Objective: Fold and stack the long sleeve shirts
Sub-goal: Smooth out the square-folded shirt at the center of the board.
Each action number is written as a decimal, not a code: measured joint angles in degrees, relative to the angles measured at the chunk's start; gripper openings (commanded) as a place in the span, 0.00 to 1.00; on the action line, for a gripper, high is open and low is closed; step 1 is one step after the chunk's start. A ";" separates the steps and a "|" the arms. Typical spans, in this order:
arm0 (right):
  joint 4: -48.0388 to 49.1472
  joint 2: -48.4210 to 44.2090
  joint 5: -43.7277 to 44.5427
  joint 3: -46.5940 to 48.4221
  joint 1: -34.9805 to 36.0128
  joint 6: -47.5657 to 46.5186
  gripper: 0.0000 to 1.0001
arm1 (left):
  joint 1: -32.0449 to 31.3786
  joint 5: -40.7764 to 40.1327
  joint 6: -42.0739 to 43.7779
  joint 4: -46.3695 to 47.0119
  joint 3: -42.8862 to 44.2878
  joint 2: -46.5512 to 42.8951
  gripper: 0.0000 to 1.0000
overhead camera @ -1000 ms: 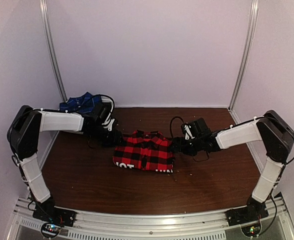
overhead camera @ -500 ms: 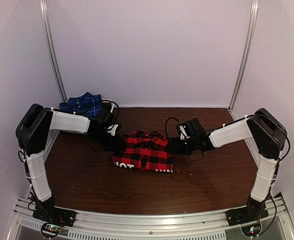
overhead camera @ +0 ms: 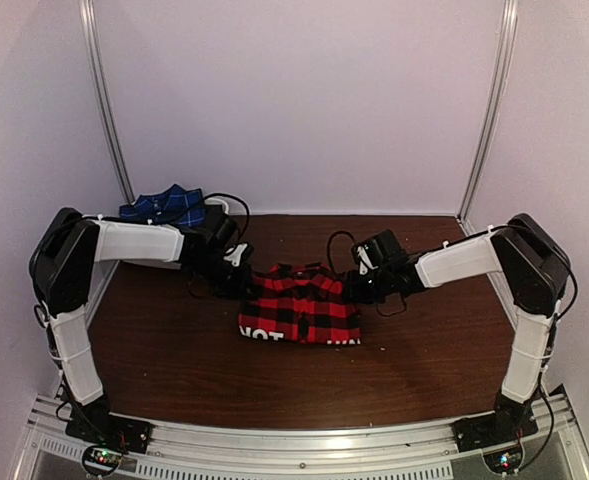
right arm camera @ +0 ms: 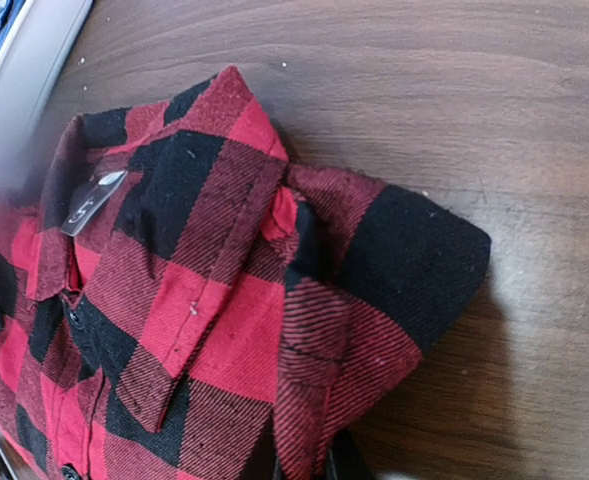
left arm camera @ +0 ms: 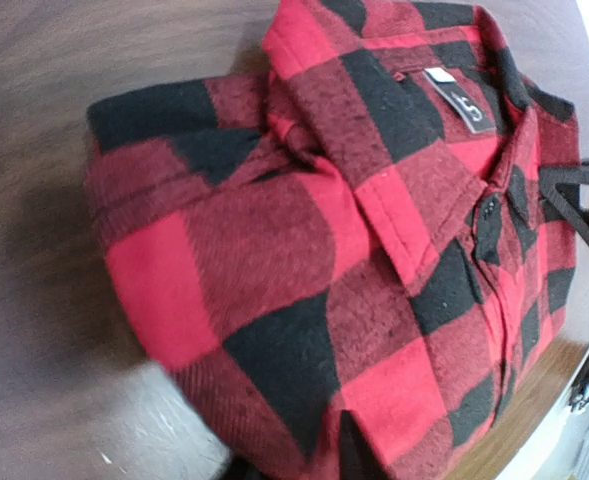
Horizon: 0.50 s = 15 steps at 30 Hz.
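Note:
The red-and-black checked shirt lies folded at mid-table, collar to the back, white letters along its front edge. My left gripper is at its left shoulder and my right gripper at its right shoulder. In the left wrist view the shirt fills the frame, and the left gripper has fabric pinched between dark fingertips. The right wrist view shows the folded shoulder clamped in the right gripper. The navy blue shirt sits at the back left corner.
The brown wooden table is walled by pale panels with metal posts at the back corners. Black cables loop off both wrists. An aluminium rail runs along the near edge.
Both grippers closed onto the red shirt's shoulders. The shirt shifted slightly right with them.

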 measured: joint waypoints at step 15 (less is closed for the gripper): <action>-1.60 -0.39 1.01 -0.02 -2.27 -1.55 0.08 | -0.76 -4.44 -1.75 -3.54 -1.73 -7.30 0.29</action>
